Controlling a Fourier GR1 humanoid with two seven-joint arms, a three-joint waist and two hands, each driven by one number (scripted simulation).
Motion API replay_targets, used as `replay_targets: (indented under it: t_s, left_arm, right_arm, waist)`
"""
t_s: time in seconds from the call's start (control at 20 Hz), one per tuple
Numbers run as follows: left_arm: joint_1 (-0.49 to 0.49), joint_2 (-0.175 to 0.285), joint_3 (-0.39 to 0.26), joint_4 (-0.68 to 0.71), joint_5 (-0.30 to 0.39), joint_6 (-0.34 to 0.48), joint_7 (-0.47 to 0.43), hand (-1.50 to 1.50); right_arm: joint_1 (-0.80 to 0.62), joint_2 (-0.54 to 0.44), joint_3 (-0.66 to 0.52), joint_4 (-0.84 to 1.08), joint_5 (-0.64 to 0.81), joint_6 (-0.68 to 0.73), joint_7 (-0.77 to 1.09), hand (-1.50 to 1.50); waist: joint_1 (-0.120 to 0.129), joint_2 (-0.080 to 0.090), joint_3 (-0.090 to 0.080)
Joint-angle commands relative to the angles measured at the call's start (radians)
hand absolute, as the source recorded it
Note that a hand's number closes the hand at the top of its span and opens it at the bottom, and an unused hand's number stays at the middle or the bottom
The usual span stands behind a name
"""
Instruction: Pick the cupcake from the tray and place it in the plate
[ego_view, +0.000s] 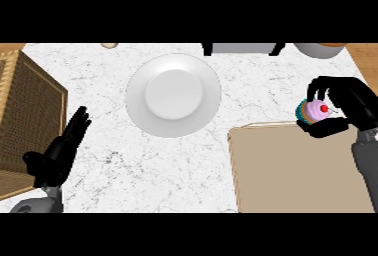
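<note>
White marble counter (111, 165) filled the view. Beige tray (295, 170) sat at 4-5 o'clock, nothing on its visible top. Woven brown crate (22, 115) ran along the edge at 9 o'clock, partly cut off. White plate (173, 95) sat just above ctr, approx 12 o'clock, bare, close to the tray's far-left corner but not touching it.

R hand (347, 102) was at 3 o'clock, over the tray's far edge, fingers and thumb curled round the cupcake (316, 111). L hand (59, 150) rested at 8 o'clock w/ fingers straight and together, pointing up, holding nothing, between crate and plate.

Grey boxy item (240, 48) at 12-1 o'clock and a round grey vessel (319, 49) at 1-2 o'clock were both cut by the top edge.

Cupcake: pink frosting, red cherry, teal wrapper, tipped away from the plate. It was off the tray, in the R hand, at the plate's 3 o'clock and well apart from it. Small tan item (110, 45) at 11 o'clock, can't tell what.
</note>
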Motion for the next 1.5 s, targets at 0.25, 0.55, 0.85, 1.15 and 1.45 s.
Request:
replay_targets:
  t_s: [0.25,0.55,0.85,1.15,1.45]
  left_arm:
    - [0.016,-0.011,-0.005,-0.078,0.009,-0.011,0.059,0.0]
    - [-0.005,-0.021,0.016,0.027,-0.026,-0.011,-0.046,0.0]
    - [0.001,0.007,0.036,-0.004,-0.014,-0.031,-0.015,0.0]
    - [-0.006,-0.02,0.026,0.056,-0.035,-0.03,-0.059,0.0]
    - [0.002,-0.03,0.005,-0.052,-0.02,-0.039,0.037,0.0]
  right_arm:
    - [-0.063,0.085,-0.007,-0.244,-0.014,-0.039,0.116,1.5]
    - [-0.152,0.155,0.036,-0.227,-0.029,0.004,0.169,1.5]
    - [-0.318,0.276,0.142,-0.125,0.057,-0.005,0.299,1.5]
    - [-0.409,0.386,0.16,0.038,0.061,-0.033,0.31,1.5]
    - [-0.529,0.427,0.286,0.289,0.009,-0.23,0.33,1.5]
  waist:
    - [0.003,-0.001,0.0]
    - [0.003,0.002,0.0]
    - [0.013,0.002,0.0]
    - [0.008,0.003,0.0]
    - [0.028,0.004,0.0]
